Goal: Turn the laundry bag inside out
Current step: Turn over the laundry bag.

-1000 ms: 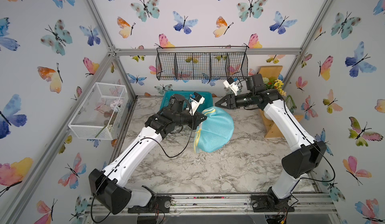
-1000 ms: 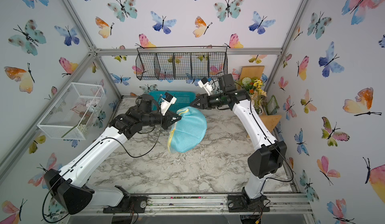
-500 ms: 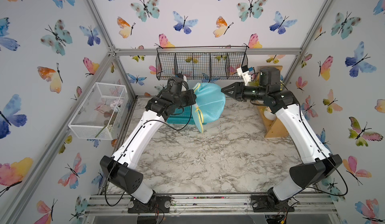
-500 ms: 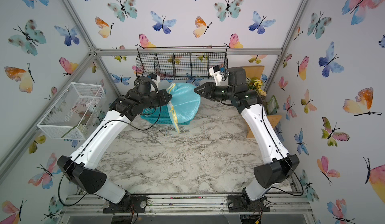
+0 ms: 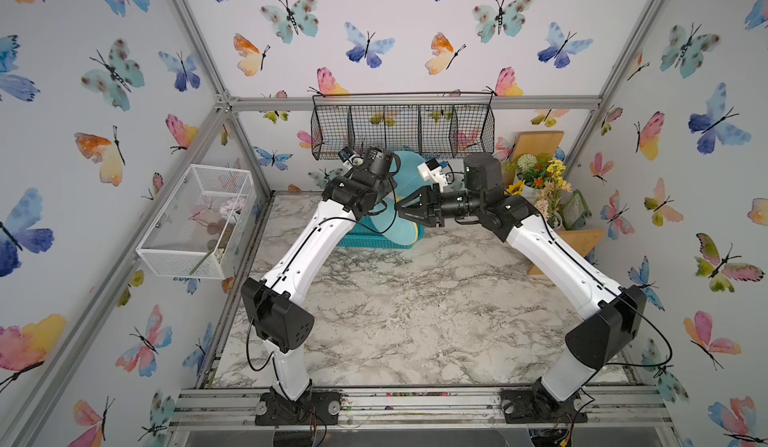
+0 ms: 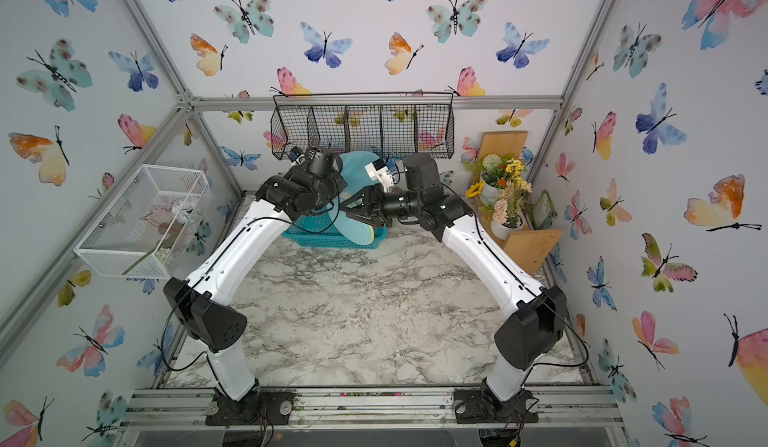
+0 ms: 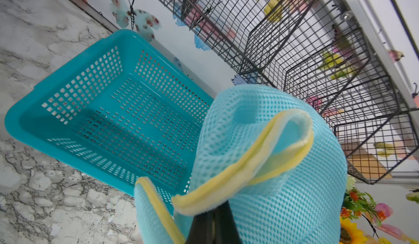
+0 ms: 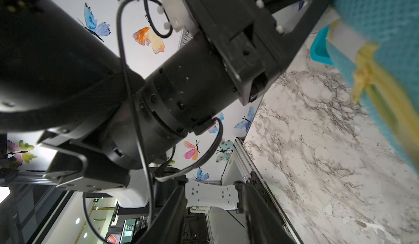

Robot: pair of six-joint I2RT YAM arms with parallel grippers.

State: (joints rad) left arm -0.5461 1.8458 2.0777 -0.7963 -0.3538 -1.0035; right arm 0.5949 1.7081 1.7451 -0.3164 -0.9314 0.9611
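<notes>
The laundry bag (image 7: pixel 272 163) is light-turquoise mesh with yellow piping. It hangs in the air at the back of the table, above the teal basket (image 7: pixel 102 109). In both top views only parts of the laundry bag (image 5: pixel 409 166) (image 6: pixel 355 166) show behind the arms. My left gripper (image 7: pixel 213 218) is shut on the bag's folded yellow rim. My right gripper (image 5: pixel 400 210) (image 6: pixel 345 210) stands open just right of the bag, pointing at the left wrist. Nothing is between the right gripper (image 8: pixel 215 186) fingers; the laundry bag (image 8: pixel 385 27) shows off to one side in that wrist view.
The teal basket (image 5: pixel 370 241) stands at the back wall under a black wire basket (image 5: pixel 403 127). A white mesh box (image 5: pixel 199 220) hangs on the left wall. Flower pots (image 5: pixel 540 179) and a wooden shelf (image 5: pixel 577 241) fill the back right corner.
The left arm has carried the bag back over the teal basket. The right gripper followed, rose a little and closed in on the bag's right side.
</notes>
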